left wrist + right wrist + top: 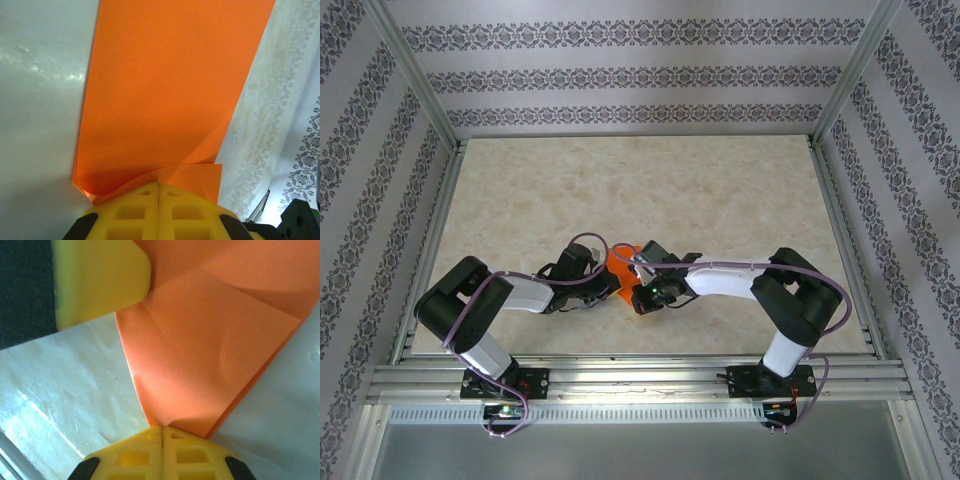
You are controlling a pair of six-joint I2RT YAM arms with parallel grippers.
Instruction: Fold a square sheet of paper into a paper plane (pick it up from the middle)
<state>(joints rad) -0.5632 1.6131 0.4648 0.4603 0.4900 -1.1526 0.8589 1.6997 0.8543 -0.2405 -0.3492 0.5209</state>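
Square sheet of paper, creased, is pinched by left jaws and right jaws

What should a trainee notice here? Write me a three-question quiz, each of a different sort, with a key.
1. True or false: the left gripper is shut on the orange sheet of paper.
2. Where on the table is the sheet in the top view? A) between the two grippers, towards the near edge; B) far left corner; C) far right corner.
3. Fill in: the right gripper is ___ on the sheet.

Key: 1 true; 2 A; 3 shut.
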